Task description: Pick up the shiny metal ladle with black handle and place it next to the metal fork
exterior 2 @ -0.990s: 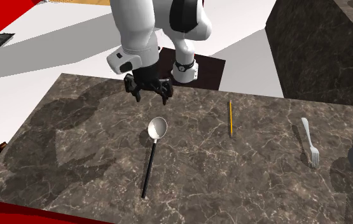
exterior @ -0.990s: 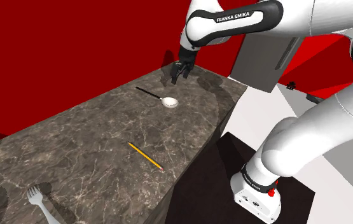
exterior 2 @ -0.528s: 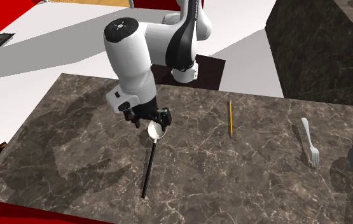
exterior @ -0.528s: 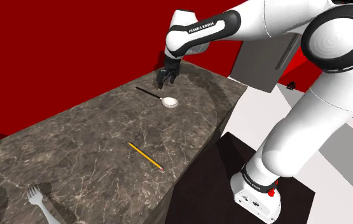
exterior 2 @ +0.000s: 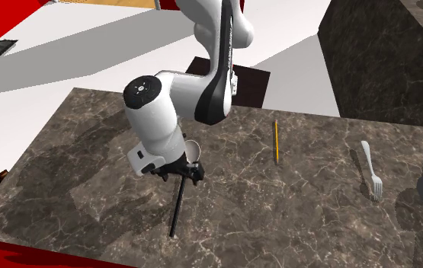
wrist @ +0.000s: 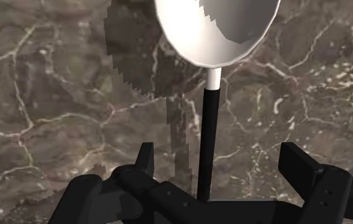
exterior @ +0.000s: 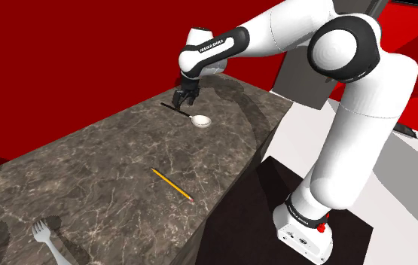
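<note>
While the white arm bends low over the dark marbled bench (exterior: 109, 150), the black claw (exterior: 182, 100) hangs just above the ladle's handle. Seen from the wrist, the claw (wrist: 219, 154) stands wide open: its two fingers (wrist: 145, 156) sit well apart on either side of the thin black handle, and neither touches it, so nothing is held. The ladle (wrist: 216, 25) lies flat on the bench, its pale rounded bowl ahead of the claw and its handle running back between the fingers.

From the shoulder view the ladle (exterior: 200, 120) rests near the far end of the bench. The fork (exterior: 43, 232) lies at the near end, well apart from it, with a yellow pencil (exterior: 172, 184) on the bench between the two.

From the second exterior view the claw (exterior 2: 177, 173) covers the upper part of the ladle (exterior 2: 177, 205), and the pencil (exterior 2: 276, 141) and fork (exterior 2: 371, 173) lie off towards that view's right.
</note>
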### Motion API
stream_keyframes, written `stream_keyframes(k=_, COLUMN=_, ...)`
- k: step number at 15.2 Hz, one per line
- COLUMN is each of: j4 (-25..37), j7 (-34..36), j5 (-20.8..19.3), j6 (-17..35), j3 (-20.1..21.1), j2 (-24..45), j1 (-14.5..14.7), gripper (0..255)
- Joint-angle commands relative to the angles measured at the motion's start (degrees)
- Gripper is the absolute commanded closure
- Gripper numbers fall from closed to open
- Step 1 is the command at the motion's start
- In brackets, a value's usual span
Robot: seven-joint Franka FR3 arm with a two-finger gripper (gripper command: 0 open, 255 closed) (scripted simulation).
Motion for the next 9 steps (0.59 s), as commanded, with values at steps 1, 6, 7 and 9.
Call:
stream_keyframes(k=1, j4=0.1, j7=-0.3, j5=0.3, j6=1.3, j3=0.1, j2=1.4, j1=-0.1, gripper=0)
stream_keyframes(k=6, j4=-0.6, j7=-0.6, j5=0.7, j6=4.1, j3=0.3, j2=3.6, j1=0.1, gripper=0)
stream_keyframes(k=7, j4=-0.6, j7=-0.6, j5=0.7, j6=4.1, j3=0.3, j2=3.6, j1=0.1, gripper=0)
stream_keyframes(k=9, j4=-0.5, j7=-0.6, j5=0.7, j6=4.1, j3=0.3, j2=3.6, j1=0.1, gripper=0)
